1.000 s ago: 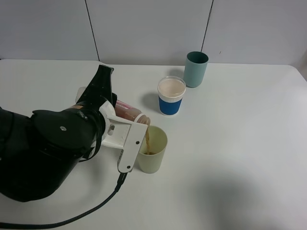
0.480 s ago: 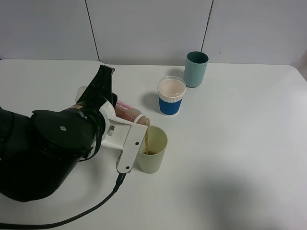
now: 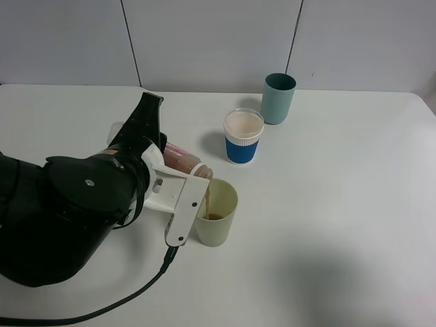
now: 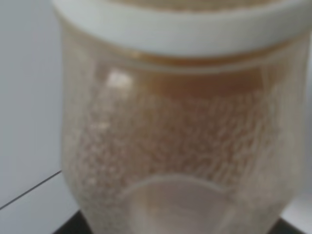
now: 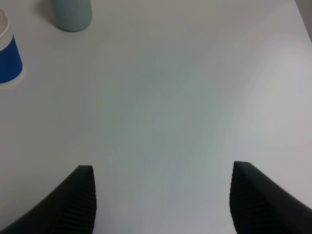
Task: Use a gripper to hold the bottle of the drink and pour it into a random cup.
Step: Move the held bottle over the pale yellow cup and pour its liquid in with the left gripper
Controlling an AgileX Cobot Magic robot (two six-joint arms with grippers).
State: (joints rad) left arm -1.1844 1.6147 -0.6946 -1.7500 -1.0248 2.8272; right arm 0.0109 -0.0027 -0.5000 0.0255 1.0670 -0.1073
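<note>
One bottle; three cups: yellow-green cup, teal cup, paper cup; two claws: left claw, right claw.

No text, brand or number can be read anywhere. The bottle shows a strip of red-and-white label, too small to make out. The blue-and-white paper cup bears no legible print.
</note>
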